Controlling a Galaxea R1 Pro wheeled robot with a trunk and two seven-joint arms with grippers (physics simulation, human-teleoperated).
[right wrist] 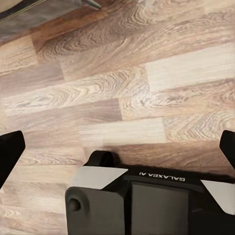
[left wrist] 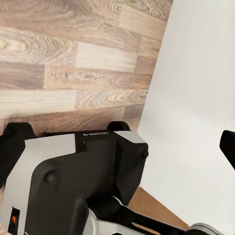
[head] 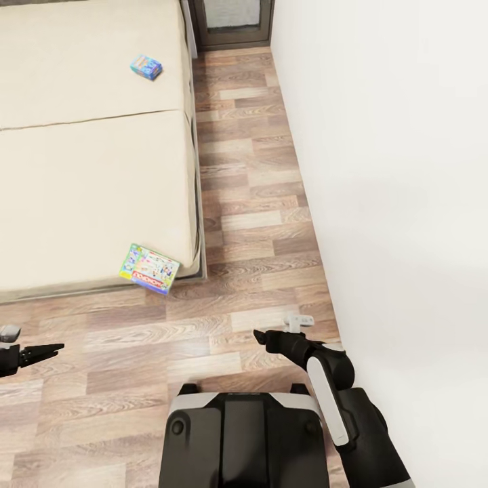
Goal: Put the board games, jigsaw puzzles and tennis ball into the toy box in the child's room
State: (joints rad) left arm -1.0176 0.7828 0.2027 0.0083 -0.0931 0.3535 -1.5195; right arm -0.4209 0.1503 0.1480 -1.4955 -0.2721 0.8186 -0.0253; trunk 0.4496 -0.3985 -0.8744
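Two board games lie on the beige bed [head: 81, 183]. A small blue one [head: 146, 66] rests far up the mattress near its right edge. A larger colourful one [head: 150, 268] sits on the bed's near right corner, slightly overhanging. My left gripper [head: 57, 348] hangs low over the floor at the left, open and empty, short of the bed's foot. My right gripper [head: 259, 334] is open over the floor to the right of the nearer game; its fingers [right wrist: 10, 152] stand wide apart with nothing between them. The table, toy box, jigsaw puzzles and tennis ball are out of view.
A strip of wood-plank floor [head: 244, 203] runs between the bed and a white wall [head: 393, 169] on the right. A dark framed door or window [head: 230, 24] closes the far end. My base [head: 244, 434] stands on the floor just below the bed's foot.
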